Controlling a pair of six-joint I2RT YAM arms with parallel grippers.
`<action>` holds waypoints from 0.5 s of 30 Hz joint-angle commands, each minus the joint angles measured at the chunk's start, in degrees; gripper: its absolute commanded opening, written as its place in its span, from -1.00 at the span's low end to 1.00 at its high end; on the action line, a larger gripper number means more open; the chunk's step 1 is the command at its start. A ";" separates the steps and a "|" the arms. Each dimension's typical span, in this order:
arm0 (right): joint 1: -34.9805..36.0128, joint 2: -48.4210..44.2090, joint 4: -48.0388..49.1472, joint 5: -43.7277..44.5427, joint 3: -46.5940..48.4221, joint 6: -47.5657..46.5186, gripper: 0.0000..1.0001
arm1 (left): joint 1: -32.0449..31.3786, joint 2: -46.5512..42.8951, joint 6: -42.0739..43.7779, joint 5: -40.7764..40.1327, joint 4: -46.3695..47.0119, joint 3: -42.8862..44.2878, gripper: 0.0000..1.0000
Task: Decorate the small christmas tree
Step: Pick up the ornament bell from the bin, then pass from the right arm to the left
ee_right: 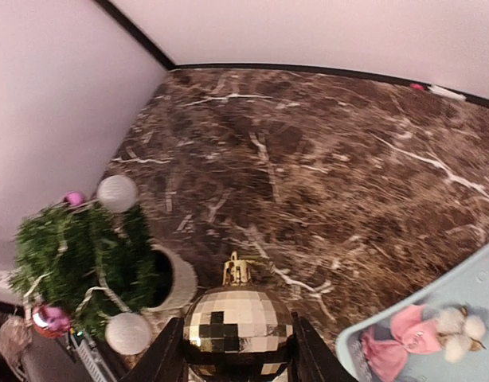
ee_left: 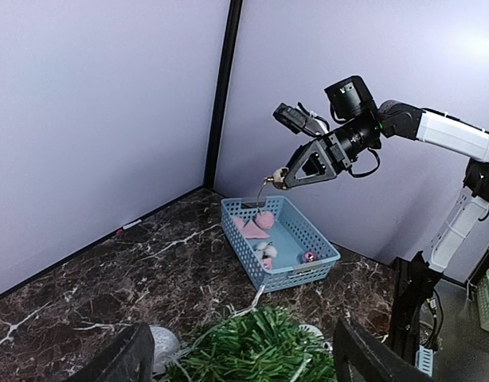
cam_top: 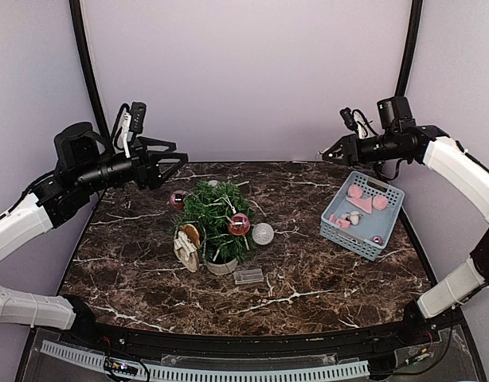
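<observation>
The small christmas tree stands in a pale pot left of the table's middle, with pink balls and a light string hanging on it. My right gripper hovers high above the table's back right, beside the blue basket. It is shut on a gold mirror ball, cap pointing away from the wrist. My left gripper hangs open and empty above and left of the tree. In the left wrist view the tree top lies between its fingers.
The basket holds pink felt shapes, a white pompom piece and a small pink ball. A white ball hangs on the right side of the tree, a beige ornament leans at its left, and a clear plastic box lies in front.
</observation>
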 commanded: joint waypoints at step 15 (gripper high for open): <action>18.61 -1.55 17.41 -18.34 7.18 11.48 -0.13 | -8.15 -0.21 -8.89 -0.20 7.86 -0.68 0.57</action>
